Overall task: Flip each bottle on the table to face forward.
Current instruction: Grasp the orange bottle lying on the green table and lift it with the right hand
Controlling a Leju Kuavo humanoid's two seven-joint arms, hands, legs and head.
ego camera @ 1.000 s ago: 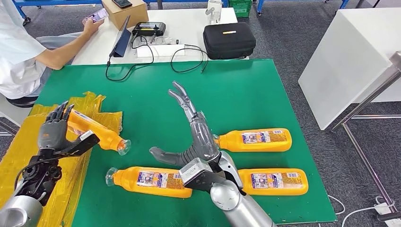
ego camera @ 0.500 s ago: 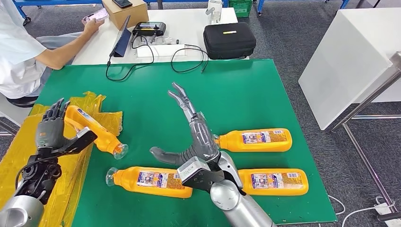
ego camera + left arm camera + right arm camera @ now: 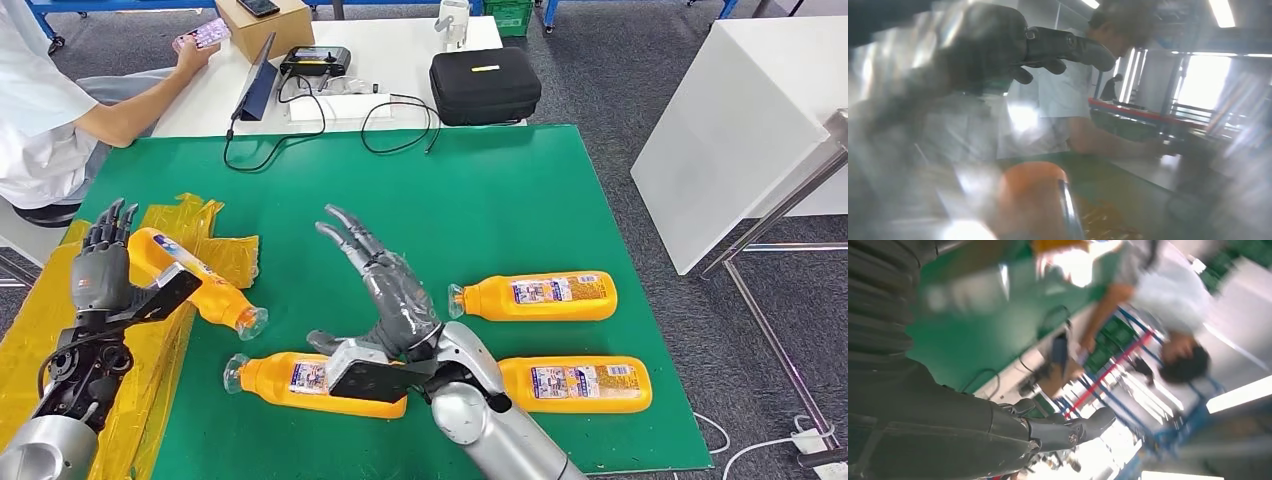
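Green table [image 3: 520, 180]: my left hand [image 3: 100, 275] is open and empty beside an orange bottle [image 3: 195, 280] near the left edge; right hand [image 3: 385, 295] spread wide, holding nothing, above the front-edge bottle [image 3: 310, 380].

Both arms are silver tubes with rounded joints. The left hand [image 3: 100, 280] is dark grey with black fingers; the right hand [image 3: 385, 300] wears a grey ribbed cover.
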